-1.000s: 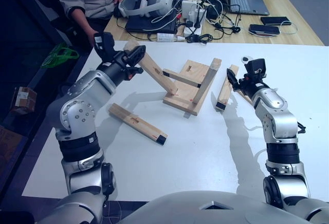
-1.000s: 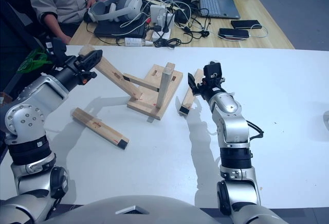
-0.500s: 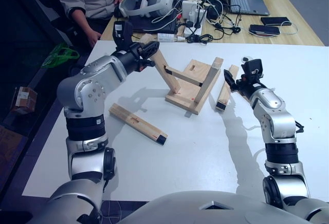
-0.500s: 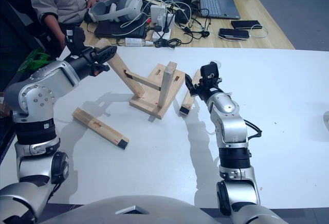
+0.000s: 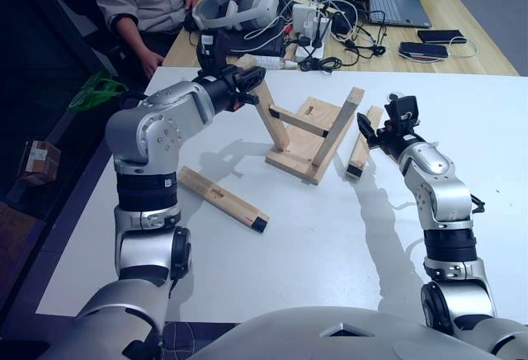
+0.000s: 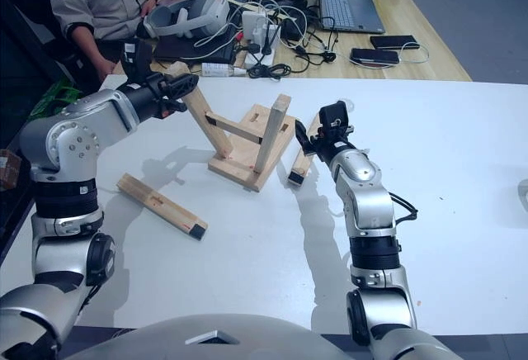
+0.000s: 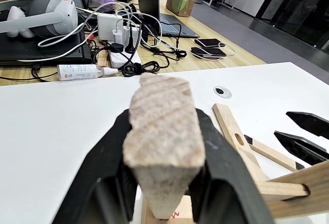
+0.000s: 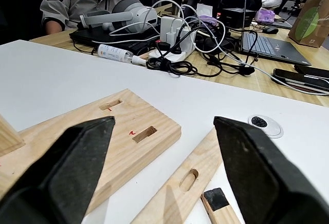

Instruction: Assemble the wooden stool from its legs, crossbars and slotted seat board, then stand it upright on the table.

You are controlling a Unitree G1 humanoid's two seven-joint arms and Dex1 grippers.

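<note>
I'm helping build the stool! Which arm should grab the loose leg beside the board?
Probably right: the right gripper is open beside that loose leg, while the left gripper is shut on the stool's fitted leg.

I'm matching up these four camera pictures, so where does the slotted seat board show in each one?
Left eye view: seat board at centre, below the clamped leg.
Right eye view: left of centre.
Left wrist view: likely the bottom-edge sliver under the clamped leg.
Right wrist view: lower left, two slots showing.
Shared landmark: white chargers on the far desk.
</note>
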